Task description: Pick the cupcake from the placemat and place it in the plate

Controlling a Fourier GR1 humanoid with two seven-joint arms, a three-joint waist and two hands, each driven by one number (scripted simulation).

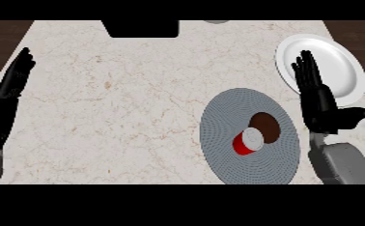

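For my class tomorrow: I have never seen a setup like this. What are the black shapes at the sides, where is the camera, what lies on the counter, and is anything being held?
The single picture looks steeply down from the robot's head onto a pale stone counter. The black shapes are the robot's two hands. The left hand rests open at the left edge. The right hand is open too, fingers straight, over the edge of a white plate. Neither holds anything. A round grey placemat lies on the counter, and on it lies a cupcake with a red wrapper and brown top, tipped on its side.
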